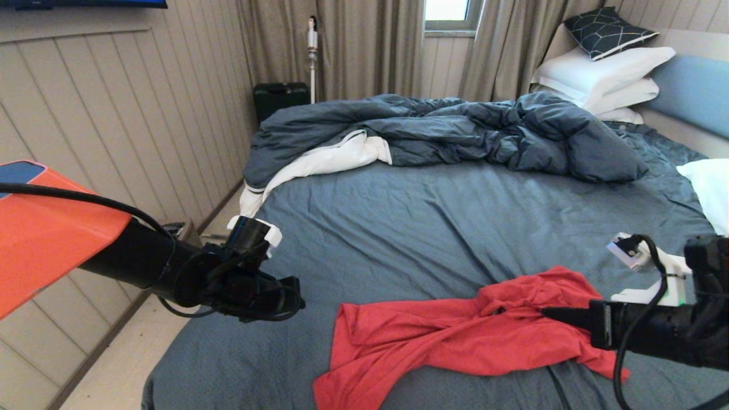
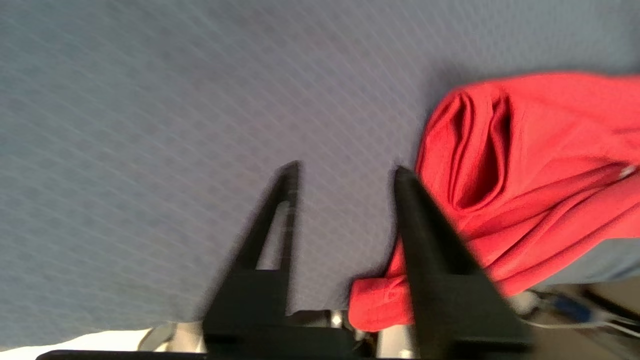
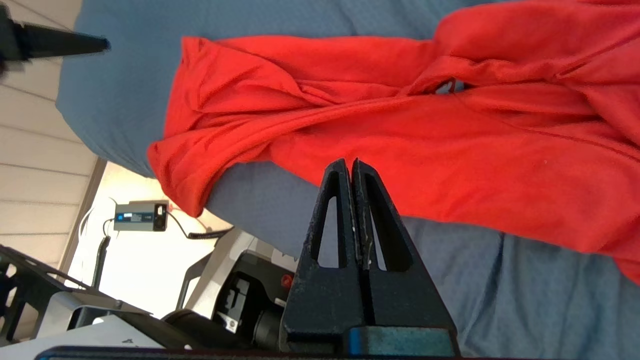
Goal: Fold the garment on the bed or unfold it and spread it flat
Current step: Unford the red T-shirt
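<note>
The shirt [image 1: 455,341] lies crumpled and twisted on the near part of the bed [image 1: 433,228], one end trailing over the bed's front edge. The left gripper [image 1: 293,296] hovers just beside that end, its fingers partly apart and holding nothing. The right gripper [image 1: 549,313] sits pressed shut over the bunched middle, and no cloth shows between its fingers.

The main risk is a grab into the twisted folds: several layers would come up together, and the shirt would bunch further instead of spreading. A pull on the overhanging end could also drag the whole shirt off the bed, since nothing pins it. A low grab may catch the sheet too.

The left wrist view shows the gap between the left fingers and a deep fold in the shirt just beside one finger; the head view hides both. The right wrist view shows the right fingers meeting with nothing caught, and the shirt's corner hanging past the mattress edge above the floor. The head view and the right wrist view each show something of both arms at once.
</note>
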Robot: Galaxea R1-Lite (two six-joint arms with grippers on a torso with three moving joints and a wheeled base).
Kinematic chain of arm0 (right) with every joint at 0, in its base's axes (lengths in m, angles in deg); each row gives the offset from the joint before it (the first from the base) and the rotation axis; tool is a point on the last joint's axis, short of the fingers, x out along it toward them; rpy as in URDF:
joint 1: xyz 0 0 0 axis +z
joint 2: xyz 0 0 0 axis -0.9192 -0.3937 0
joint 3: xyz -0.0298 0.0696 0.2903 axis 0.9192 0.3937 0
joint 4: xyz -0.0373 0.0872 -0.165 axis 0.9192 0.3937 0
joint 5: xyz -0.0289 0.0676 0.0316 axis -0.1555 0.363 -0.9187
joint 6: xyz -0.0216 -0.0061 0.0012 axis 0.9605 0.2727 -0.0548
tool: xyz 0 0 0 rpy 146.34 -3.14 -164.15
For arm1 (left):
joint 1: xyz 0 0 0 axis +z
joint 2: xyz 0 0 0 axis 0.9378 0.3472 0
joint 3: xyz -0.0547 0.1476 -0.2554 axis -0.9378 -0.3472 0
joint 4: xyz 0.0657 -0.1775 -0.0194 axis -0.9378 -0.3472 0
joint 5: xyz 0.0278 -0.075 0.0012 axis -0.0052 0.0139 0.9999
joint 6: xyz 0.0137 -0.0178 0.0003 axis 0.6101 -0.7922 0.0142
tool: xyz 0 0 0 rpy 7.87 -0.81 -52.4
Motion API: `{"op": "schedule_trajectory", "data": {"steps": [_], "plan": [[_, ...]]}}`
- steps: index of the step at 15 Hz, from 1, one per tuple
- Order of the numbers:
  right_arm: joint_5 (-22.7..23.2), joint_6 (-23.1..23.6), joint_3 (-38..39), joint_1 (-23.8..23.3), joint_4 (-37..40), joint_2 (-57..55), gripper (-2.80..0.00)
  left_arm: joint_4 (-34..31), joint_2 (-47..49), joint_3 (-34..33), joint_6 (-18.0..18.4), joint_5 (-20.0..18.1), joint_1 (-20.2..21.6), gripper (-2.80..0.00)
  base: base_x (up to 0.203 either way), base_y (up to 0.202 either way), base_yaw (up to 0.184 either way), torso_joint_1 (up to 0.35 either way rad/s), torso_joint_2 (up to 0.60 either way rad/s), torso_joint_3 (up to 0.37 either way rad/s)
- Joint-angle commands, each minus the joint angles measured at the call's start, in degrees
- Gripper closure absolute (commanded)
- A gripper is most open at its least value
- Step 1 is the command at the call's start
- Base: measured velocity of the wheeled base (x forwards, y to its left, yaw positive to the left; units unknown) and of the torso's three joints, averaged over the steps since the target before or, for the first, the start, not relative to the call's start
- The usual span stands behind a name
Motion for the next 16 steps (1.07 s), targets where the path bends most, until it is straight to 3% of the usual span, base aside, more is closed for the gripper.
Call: {"op": "schedule_trajectory", "data": {"steps": [1,6,10,14,16], "plan": [[0.21,-0.01,-0.09,-0.26,-0.14,0.11,0.0,0.11,-0.24,-0.26,-0.16,1.5,-1.85,-2.8,0.0,0.0,0.0,0.0,0.0,0.0],[2.19,0.25,-0.52,-3.04,-0.14,0.03,0.0,0.06,2.45,2.45,0.85,6.26,-7.99,-2.8,0.0,0.0,0.0,0.0,0.0,0.0],[4.25,0.34,-0.44,-5.15,-0.14,0.2,0.0,-0.61,3.48,4.96,2.17,7.11,-11.6,-2.8,0.0,0.0,0.0,0.0,0.0,0.0],[5.11,0.34,-0.26,-6.49,-0.14,0.91,0.0,-4.64,7.1,10.84,4.45,12.79,-14.85,-2.8,0.0,0.0,0.0,0.0,0.0,0.0],[6.38,0.34,-0.26,-7.48,-0.14,0.98,0.0,-8.75,8.54,14.59,4.61,13.51,-15.59,-2.8,0.0,0.0,0.0,0.0,0.0,0.0]]}}
